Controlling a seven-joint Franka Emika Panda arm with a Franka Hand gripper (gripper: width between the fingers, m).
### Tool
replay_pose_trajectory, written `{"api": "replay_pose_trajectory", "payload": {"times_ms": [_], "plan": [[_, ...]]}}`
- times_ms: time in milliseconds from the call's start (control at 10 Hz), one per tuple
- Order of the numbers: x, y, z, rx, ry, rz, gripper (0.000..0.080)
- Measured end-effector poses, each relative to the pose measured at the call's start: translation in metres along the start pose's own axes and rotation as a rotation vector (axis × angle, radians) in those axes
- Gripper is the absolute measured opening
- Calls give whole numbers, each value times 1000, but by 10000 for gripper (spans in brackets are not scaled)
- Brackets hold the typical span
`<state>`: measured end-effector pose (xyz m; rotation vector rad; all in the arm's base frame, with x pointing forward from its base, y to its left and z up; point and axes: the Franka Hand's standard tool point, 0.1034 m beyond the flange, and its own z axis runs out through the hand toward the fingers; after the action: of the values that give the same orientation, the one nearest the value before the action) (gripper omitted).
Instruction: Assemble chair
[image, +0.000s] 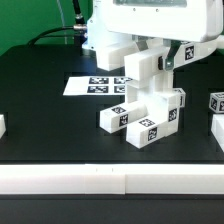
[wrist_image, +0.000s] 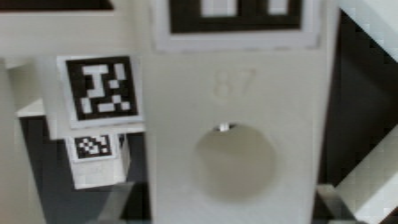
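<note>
- White gripper (image: 152, 58) hangs under the arm (image: 150, 20), down over the top of the upright chair panel (image: 142, 80); 1 dark finger (image: 167, 60) shows on the side toward the exterior view's right, the other shows partly toward the left.
- Cannot tell if the jaws are clamped on the panel or only straddling it; the contact is hidden in the exterior view and blurred in the wrist view.
- Wrist view: the panel (wrist_image: 231, 120) fills the middle, very close, with an oval hole (wrist_image: 235, 160) and a big tag (wrist_image: 235, 15) above the hole.
- Beside it, 2 more tags sit on 2 other white pieces: a larger tag (wrist_image: 102, 85) and a smaller tag (wrist_image: 93, 147).
- The panel stands upright mid-table, touching a cluster of tagged chair blocks at its foot: low block (image: 118, 118), front block (image: 150, 130), raised block (image: 177, 100).
- Marker board (image: 98, 85) lies flat just behind the cluster, toward the exterior view's left.
- 2 loose chair parts at the exterior view's right edge: a tagged part (image: 216, 101) and a plain part (image: 218, 130), both well apart from the cluster.
- 1 more white piece (image: 2, 125) is cut off at the exterior view's left edge.
- Black table (image: 50, 130) is under everything; a white rail (image: 100, 180) runs along its near edge.
</note>
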<state>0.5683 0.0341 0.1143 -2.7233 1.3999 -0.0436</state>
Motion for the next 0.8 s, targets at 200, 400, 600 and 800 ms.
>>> {"api": "replay_pose_trajectory", "payload": {"times_ms": [200, 400, 600, 800], "plan": [[-3, 2, 8, -14, -4, -4, 288], [-3, 2, 7, -13, -5, -5, 288], [1, 0, -1, -1, 0, -24, 288], [0, 5, 11, -15, 2, -34, 288]]}}
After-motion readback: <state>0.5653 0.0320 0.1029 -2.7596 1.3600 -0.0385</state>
